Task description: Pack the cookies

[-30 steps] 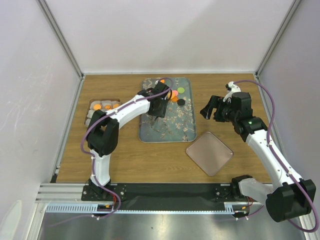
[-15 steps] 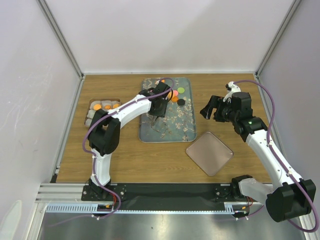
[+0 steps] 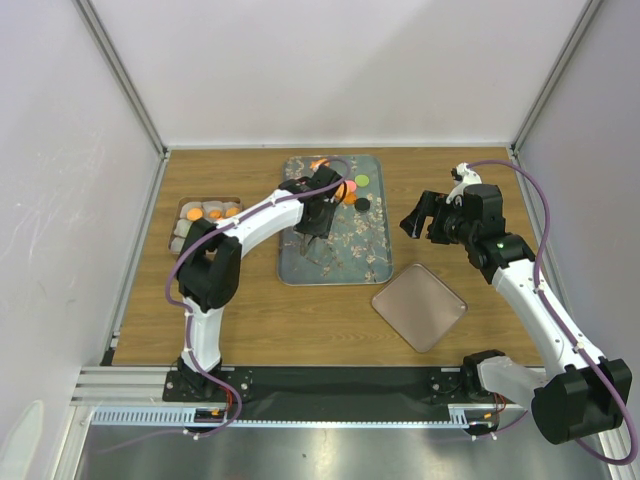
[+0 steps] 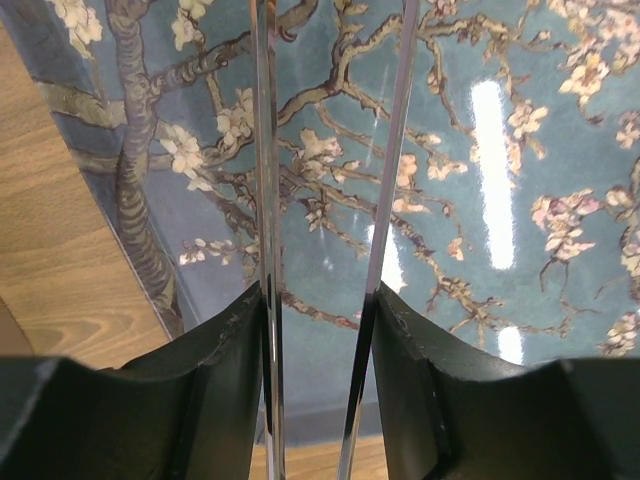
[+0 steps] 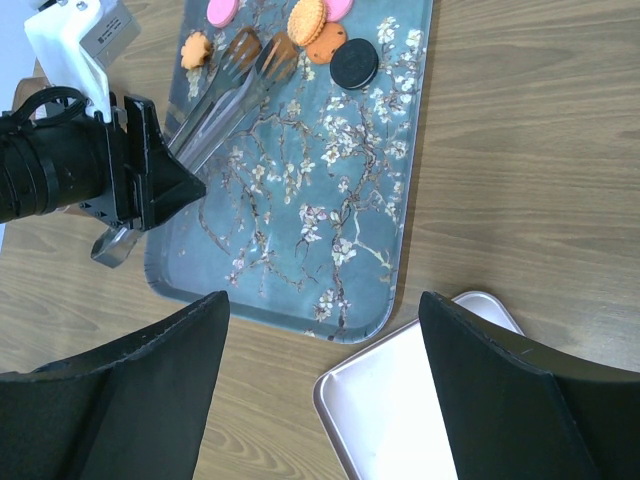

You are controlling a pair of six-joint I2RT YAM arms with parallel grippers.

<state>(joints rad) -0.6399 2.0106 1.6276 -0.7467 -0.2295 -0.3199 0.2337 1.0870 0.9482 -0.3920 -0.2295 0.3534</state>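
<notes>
At the far left of the table sat a small box (image 3: pixel 205 213) with some orange and pale pieces already in its cups, though I couldn't make them out in detail.

Next along, the left gripper (image 5: pixel 160 185) was closed partway around the handles of a pair of tongs (image 5: pixel 215 95), its fingers pressing both arms without squeezing them together. The tongs lay low over the floral tray (image 5: pixel 330 200), pointing toward its far end. Their brownish tips stood apart, and as far as I could see there was nothing between them.

The cookies (image 5: pixel 305 22) were bunched at that far end of the tray: pink and orange rounds, a small orange flower-shaped one just left of the tips, and a black one (image 5: pixel 353 62) a little to the right.

To my eye the job in hand was lining the tongs up on one cookie. Doing it well would mean bringing the tips down on either side of a single disc, keeping them flat to the tray so they slid under or around its edge, and closing gently. The pieces are thin and the glossy tray looked slippery, so a hard pinch could flick one away.

Nearer the arms lay a plain square tray (image 3: pixel 418 306), and above it hung the right gripper (image 3: pixel 418 220), spread wide with nothing in it.
</notes>
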